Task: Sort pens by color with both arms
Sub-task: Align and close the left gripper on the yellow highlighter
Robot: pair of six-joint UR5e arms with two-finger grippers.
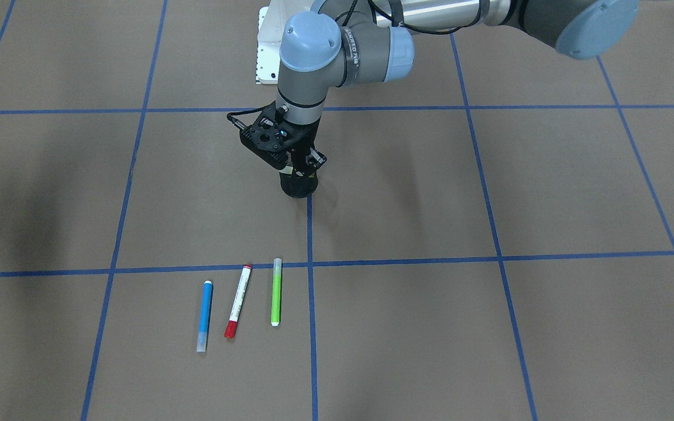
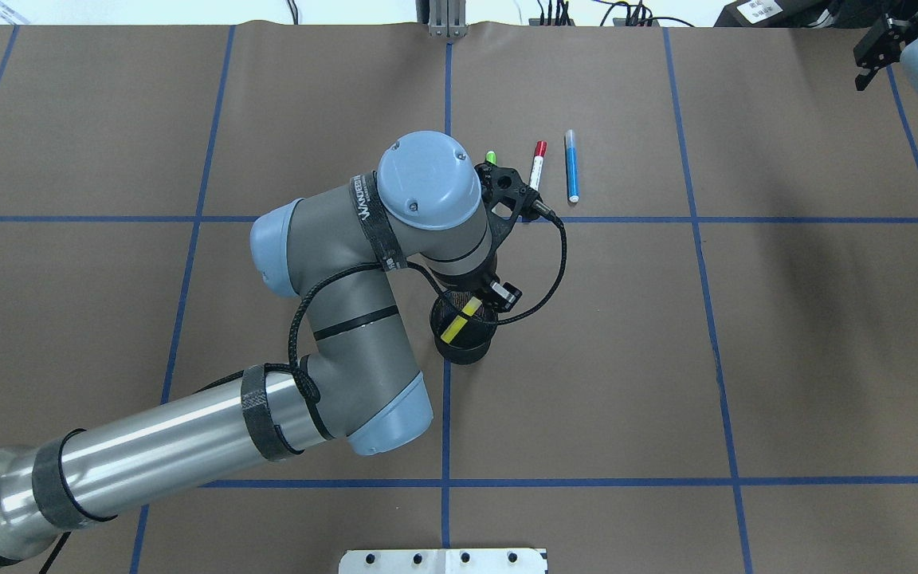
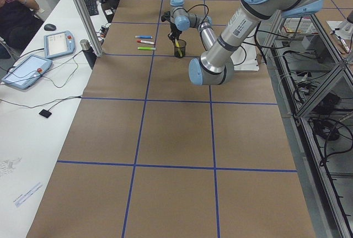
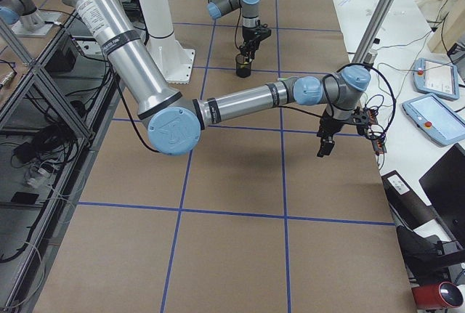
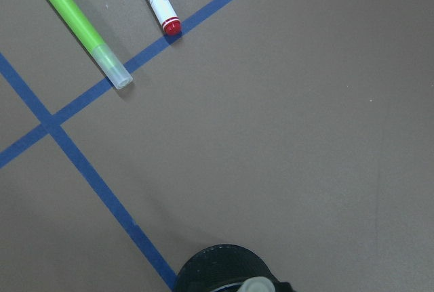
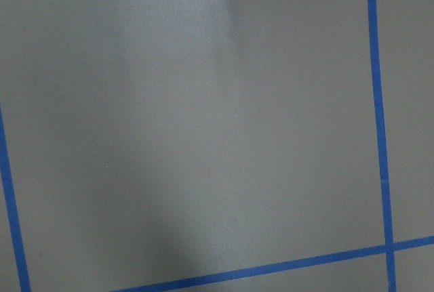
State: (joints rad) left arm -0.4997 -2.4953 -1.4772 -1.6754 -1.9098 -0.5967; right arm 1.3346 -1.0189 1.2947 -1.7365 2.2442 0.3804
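The blue pen (image 1: 204, 316), the white pen with a red cap (image 1: 238, 309) and the light green pen (image 1: 276, 292) lie side by side on the brown table. The yellow pen (image 2: 459, 320) stands tilted inside the black mesh cup (image 2: 465, 352). My left gripper (image 1: 301, 173) points down into the cup's mouth at the pen's upper end. Its fingers are hidden, so I cannot tell whether it grips the pen. The left wrist view shows the cup's rim (image 5: 217, 272) and a pen cap (image 5: 258, 284). My right gripper (image 2: 873, 49) hovers far off at the table's edge; I cannot tell whether it is open or closed.
Blue tape lines divide the table into squares. The white base pedestal (image 1: 270, 47) stands behind the cup. Tablets (image 3: 27, 69) and cables lie on the white side bench, beyond the table's far edge from me. The right wrist view shows only bare table.
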